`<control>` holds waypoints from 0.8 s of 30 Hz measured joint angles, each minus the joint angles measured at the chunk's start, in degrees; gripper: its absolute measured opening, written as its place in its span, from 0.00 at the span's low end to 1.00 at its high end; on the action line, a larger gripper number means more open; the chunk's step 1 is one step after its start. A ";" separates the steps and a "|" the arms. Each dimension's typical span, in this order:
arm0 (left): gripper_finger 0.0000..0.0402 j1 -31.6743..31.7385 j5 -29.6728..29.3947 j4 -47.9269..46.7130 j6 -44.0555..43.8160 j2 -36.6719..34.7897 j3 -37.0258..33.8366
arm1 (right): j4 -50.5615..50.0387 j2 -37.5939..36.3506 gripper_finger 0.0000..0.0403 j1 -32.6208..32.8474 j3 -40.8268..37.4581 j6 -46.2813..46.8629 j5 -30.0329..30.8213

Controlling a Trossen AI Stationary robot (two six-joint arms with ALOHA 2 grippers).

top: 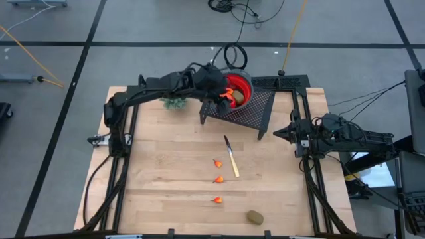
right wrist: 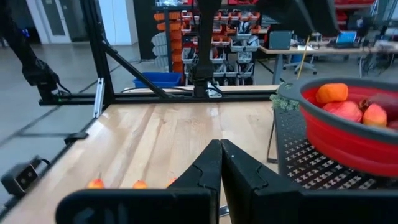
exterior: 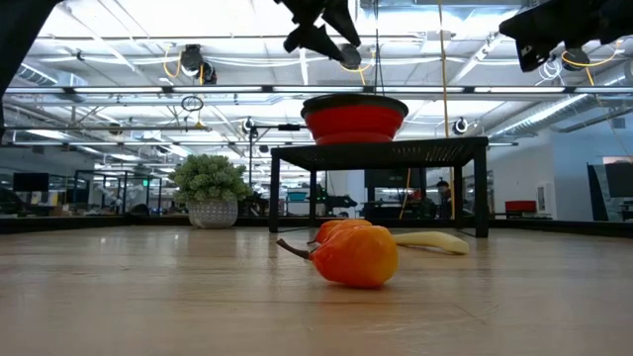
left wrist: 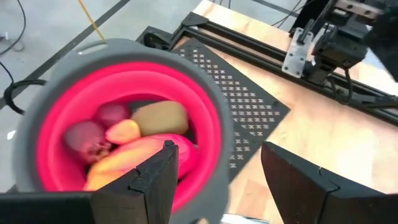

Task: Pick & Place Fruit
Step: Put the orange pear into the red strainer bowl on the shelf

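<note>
the left claw (top: 228,97) hides part of the fruit in the red bowl (top: 243,85).

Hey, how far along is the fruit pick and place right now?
Done: several fruits lie in the red bowl on the black mesh stand. In hand: nothing; the left pincer hangs open over the bowl, the right pincer waits shut at the table's right edge. Left: three small orange fruits and a brownish-green oval on the table.
</note>
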 joint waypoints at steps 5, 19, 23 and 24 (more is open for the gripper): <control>0.55 -4.39 -4.41 0.09 -3.13 0.00 0.00 | -0.04 0.00 0.01 0.00 0.00 5.82 -0.02; 0.22 -15.22 -12.79 2.98 -8.69 0.02 -2.50 | -0.03 1.70 0.01 0.00 0.00 12.18 -6.26; 0.14 -16.63 -13.03 6.70 -11.13 -0.04 -6.03 | 0.22 4.10 0.01 0.00 0.00 12.24 -6.35; 0.12 -16.91 -13.00 7.56 -11.63 0.00 -7.05 | 0.69 4.76 0.01 0.00 0.00 12.23 -6.91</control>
